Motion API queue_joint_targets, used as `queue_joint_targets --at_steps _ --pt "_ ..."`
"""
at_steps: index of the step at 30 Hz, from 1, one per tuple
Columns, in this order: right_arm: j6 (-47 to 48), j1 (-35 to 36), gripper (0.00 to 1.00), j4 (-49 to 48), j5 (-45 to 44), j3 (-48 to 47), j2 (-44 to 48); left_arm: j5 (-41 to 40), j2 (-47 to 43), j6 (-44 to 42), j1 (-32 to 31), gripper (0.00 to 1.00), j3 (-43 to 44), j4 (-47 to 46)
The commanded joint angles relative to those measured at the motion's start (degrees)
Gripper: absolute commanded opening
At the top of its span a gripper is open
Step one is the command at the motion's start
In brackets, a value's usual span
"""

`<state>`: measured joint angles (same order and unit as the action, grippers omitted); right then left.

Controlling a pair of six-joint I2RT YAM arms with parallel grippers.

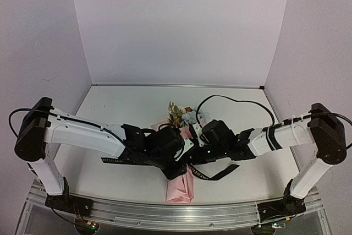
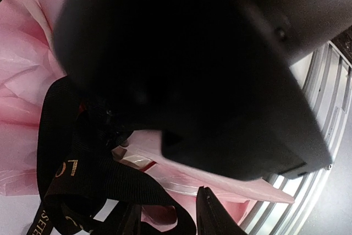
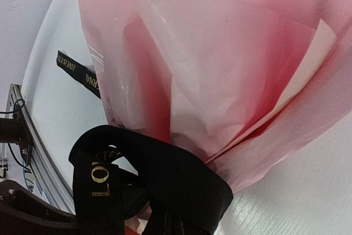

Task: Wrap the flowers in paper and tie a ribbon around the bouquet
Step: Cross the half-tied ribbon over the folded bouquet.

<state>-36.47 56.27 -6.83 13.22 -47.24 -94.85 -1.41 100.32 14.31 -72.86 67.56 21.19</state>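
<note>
The bouquet (image 1: 181, 186) lies near the surface's (image 1: 126, 108) 6 o'clock edge, flowers (image 1: 180, 115) toward 12 o'clock, the ribbon (image 1: 219, 174) looped around its middle with ends toward 9 and 4 o'clock. The right tool (image 1: 193, 146) is closed tight over it; whether the left tool (image 2: 168, 221) grips the ribbon, I cannot tell.

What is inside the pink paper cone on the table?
The flowers poke from the paper at its far, wide end. Their stems cannot be seen: the paper, left arm and right arm cover them.
</note>
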Motion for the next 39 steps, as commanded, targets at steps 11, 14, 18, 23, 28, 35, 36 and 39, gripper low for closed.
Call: queue_joint_targets --at_steps 11,14,18,23,28,35,36,39 --pt "-0.27 -0.18 0.00 -0.72 0.34 -2.14 -0.24 -2.30 -4.07 2.20 -0.33 0.02 0.01 -0.79" --pt "-0.25 -0.17 0.00 -0.45 0.32 -2.53 -0.25 -0.33 -8.14 2.18 -0.35 0.01 -2.15 -3.21" --pt "-0.19 -0.20 0.00 0.93 -0.63 -3.20 -0.54 4.11 -12.69 2.07 -0.32 0.01 -4.57 -5.37" --pt "-0.52 -0.20 0.00 1.69 -2.38 -4.00 -1.43 9.21 -15.73 1.43 -0.31 0.00 -7.24 -6.82" --pt "-0.84 -0.19 0.00 3.33 -3.30 -4.70 -2.10 11.55 -17.09 1.34 -0.32 0.00 -9.17 -8.40" --pt "-1.56 -0.19 0.00 3.67 -2.74 -4.33 -2.55 15.48 -17.24 2.68 -0.36 0.09 -13.20 -12.09" --pt "-1.46 -0.20 0.00 3.67 -2.74 -4.23 -2.50 16.35 -17.02 2.73 -0.36 0.12 -13.84 -12.66" --pt "-0.94 -0.18 0.00 3.67 -2.53 -4.26 -2.36 17.79 -15.47 2.50 -0.39 0.17 -15.21 -13.73"
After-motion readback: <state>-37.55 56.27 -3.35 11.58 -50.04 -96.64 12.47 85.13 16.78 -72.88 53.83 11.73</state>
